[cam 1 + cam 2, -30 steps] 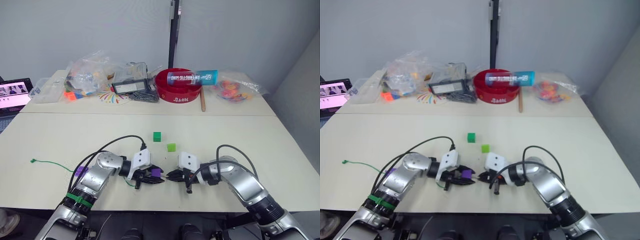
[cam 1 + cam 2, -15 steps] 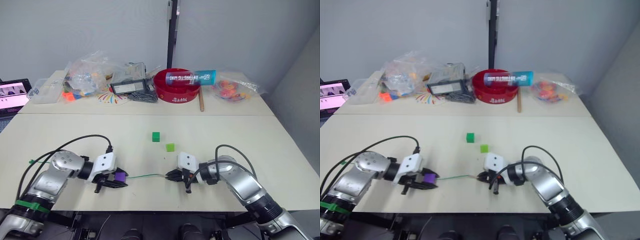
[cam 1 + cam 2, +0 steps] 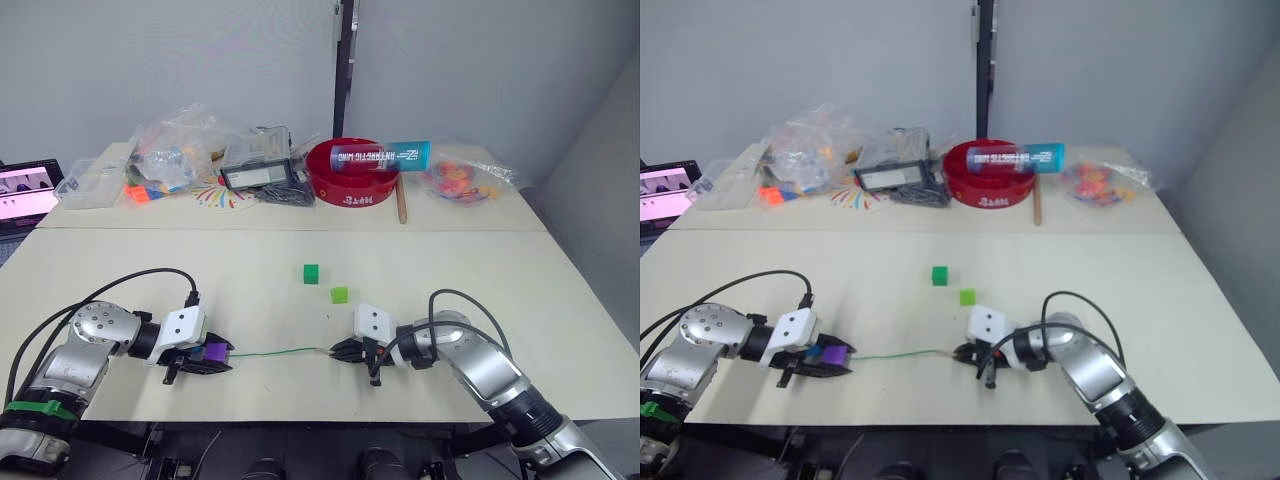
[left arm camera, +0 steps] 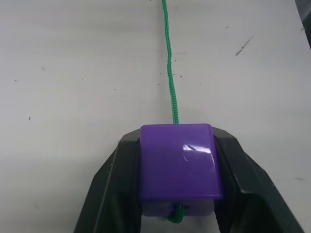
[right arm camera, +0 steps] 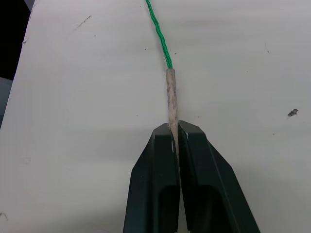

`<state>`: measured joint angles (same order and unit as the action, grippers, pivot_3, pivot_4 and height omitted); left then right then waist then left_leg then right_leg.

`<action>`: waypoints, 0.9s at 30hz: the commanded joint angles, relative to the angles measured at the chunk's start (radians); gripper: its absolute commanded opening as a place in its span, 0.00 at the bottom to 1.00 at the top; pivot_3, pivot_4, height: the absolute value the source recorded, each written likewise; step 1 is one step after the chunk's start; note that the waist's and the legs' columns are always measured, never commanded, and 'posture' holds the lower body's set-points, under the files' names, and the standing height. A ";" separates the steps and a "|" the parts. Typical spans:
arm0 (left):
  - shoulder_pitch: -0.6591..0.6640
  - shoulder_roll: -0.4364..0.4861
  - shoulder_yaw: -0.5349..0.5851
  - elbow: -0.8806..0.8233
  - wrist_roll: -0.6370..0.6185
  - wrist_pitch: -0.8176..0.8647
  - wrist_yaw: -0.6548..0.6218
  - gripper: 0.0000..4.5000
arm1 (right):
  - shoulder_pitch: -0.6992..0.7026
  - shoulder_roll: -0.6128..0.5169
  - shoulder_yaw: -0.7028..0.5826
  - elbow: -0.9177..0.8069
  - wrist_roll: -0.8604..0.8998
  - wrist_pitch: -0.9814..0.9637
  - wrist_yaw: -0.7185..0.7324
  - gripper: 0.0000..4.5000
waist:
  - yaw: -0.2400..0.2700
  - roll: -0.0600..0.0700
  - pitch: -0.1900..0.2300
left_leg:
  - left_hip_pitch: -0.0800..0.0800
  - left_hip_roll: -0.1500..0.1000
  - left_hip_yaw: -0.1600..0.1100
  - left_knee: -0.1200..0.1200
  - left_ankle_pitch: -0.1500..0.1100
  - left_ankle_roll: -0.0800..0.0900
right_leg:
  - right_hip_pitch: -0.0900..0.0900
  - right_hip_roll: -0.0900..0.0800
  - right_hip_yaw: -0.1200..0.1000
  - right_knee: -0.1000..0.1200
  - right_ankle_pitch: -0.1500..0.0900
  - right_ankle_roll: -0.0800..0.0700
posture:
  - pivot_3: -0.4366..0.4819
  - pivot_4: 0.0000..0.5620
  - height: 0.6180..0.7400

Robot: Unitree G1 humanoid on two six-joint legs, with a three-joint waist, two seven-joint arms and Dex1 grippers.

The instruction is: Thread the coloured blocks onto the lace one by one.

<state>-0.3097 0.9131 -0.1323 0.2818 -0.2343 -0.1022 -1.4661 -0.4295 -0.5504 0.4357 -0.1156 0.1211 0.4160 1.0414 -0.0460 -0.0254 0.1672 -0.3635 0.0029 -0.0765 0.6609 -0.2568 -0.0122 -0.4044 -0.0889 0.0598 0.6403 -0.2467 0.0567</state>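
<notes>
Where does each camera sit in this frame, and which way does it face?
Head eyes: forward and down over the table; both arms show, left hand, right hand.
Left wrist: along its fingers, shut on the purple block threaded on the lace.
Right wrist: along its fingers, pinching the lace's pale tip.
Shared: the lace.
</notes>
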 commanded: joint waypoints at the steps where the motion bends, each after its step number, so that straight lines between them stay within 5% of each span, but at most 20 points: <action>1: -0.005 0.001 0.025 0.002 -0.013 0.047 0.001 0.73 | 0.014 -0.010 0.027 0.030 -0.037 0.015 0.001 0.00 | 0.001 0.000 0.000 | 0.000 0.000 0.000 0.000 0.000 0.000 | 0.000 0.000 0.000 0.000 0.000 0.000 | 0.48 0.27 0.92; 5: -0.035 -0.002 0.051 -0.041 -0.049 0.095 0.007 1.00 | 0.015 -0.010 0.027 0.032 -0.039 0.014 0.002 0.00 | 0.001 0.000 0.000 | 0.000 0.000 0.000 0.000 0.000 0.000 | 0.000 0.000 0.000 0.001 0.000 0.000 | 0.48 0.27 0.92; 14: -0.074 0.084 0.067 -0.226 -0.149 0.362 -0.074 1.00 | -0.007 0.011 0.025 0.011 -0.035 0.033 -0.007 0.00 | -0.006 -0.003 0.001 | -0.001 0.000 0.000 0.000 0.000 0.000 | -0.002 0.001 0.000 0.001 0.000 0.000 | 0.48 0.27 0.92; 27: -0.126 -0.173 -0.049 -0.262 -0.046 0.311 0.093 1.00 | -0.048 0.089 0.037 -0.063 -0.038 0.127 -0.053 0.00 | -0.001 -0.003 0.001 | -0.009 0.001 0.000 0.000 0.000 0.000 | -0.012 0.001 0.001 0.004 0.000 -0.001 | 0.48 0.27 0.92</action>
<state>-0.4183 0.7422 -0.1842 0.0344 -0.2940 0.2307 -1.3921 -0.4707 -0.4663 0.4598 -0.1571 0.0871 0.5321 0.9948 -0.0475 -0.0288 0.1687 -0.3742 0.0037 -0.0765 0.6611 -0.2564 -0.0130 -0.4196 -0.0875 0.0611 0.6466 -0.2463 0.0551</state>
